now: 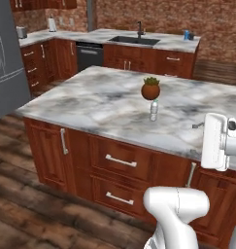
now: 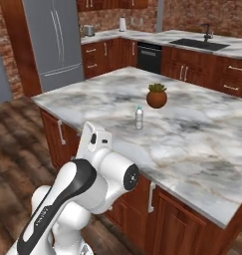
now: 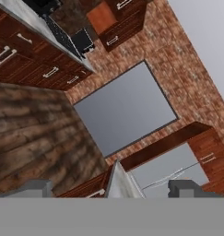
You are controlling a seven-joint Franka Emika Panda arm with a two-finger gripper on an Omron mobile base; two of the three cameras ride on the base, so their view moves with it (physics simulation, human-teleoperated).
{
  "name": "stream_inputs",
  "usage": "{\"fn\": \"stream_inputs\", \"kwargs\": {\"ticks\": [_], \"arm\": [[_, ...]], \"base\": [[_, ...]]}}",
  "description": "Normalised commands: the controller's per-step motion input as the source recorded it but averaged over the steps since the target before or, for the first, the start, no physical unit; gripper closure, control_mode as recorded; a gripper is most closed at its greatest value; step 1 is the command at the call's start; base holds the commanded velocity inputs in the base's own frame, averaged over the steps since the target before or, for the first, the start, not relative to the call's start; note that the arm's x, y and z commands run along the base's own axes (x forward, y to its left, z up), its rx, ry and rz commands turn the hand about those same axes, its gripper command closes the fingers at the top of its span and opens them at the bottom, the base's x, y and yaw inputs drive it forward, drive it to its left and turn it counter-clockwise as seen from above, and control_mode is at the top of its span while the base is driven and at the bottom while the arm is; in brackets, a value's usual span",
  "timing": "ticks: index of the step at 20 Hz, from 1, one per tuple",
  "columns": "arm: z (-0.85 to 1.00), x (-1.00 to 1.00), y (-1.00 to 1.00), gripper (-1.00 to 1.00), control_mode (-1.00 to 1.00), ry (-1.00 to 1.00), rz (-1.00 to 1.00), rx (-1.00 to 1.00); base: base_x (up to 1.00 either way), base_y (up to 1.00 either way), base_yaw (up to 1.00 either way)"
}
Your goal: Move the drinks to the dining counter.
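A clear plastic water bottle stands upright in the middle of the marble island, just in front of a terracotta plant pot. The dining counter, with its black sink and faucet, runs along the back brick wall. On its right end stand a small blue drink and a dark one. My gripper is open, its fingertips wide apart with nothing between them. It points at the room, off the near side of the island.
The island with its wood drawers lies between the base and the dining counter. A grey fridge stands at the left. Wood floor runs around the island's left side. The arm's white wrist hovers over the island's near right edge.
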Motion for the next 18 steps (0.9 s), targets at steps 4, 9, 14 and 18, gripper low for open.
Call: {"fn": "stream_inputs", "kwargs": {"ticks": [4,9,14,18], "arm": [[0.00,0.00,0.00,-1.00,1.00,0.00,0.00,0.00],[0.00,0.00,0.00,-1.00,1.00,0.00,0.00,0.00],[0.00,0.00,0.00,-1.00,1.00,0.00,0.00,0.00],[0.00,0.00,0.00,-1.00,1.00,0.00,0.00,0.00]], "base": [[0.18,0.50,-0.29],[0.19,0.28,-0.28],[0.22,0.29,-0.28],[0.20,0.41,-0.27]]}}
